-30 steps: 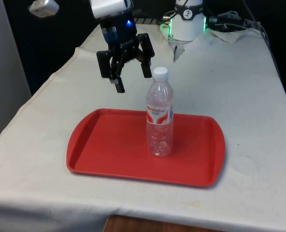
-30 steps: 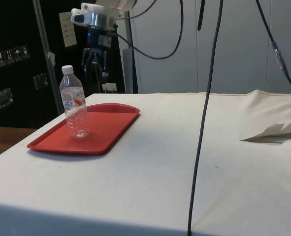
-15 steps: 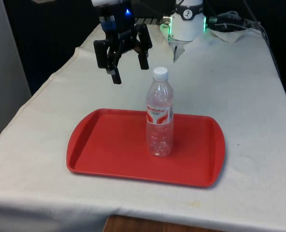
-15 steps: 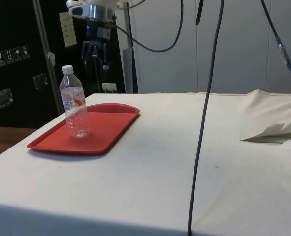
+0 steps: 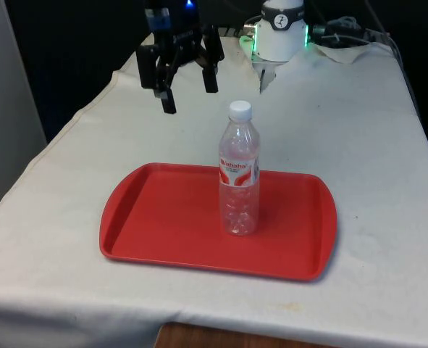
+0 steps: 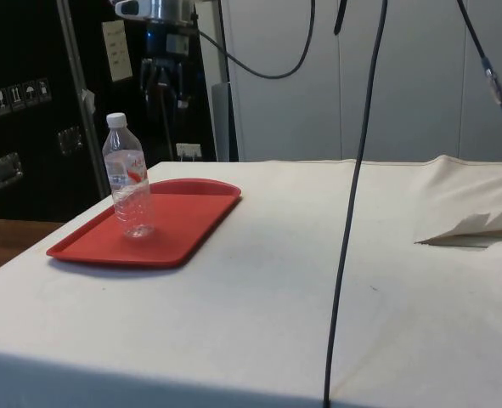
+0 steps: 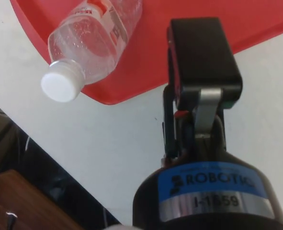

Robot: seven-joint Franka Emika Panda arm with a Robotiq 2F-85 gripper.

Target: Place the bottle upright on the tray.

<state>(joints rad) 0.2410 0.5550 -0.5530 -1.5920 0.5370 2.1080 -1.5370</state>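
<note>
Front view: bottle (image 5: 239, 174) stands upright, cap up, on tray (image 5: 156, 225).

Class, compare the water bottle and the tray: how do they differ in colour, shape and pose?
The water bottle is clear plastic with a white cap; the tray is solid red. The bottle is tall, narrow and upright; the tray is wide, shallow and lies flat. The bottle stands on the tray, which rests on the cloth.
</note>
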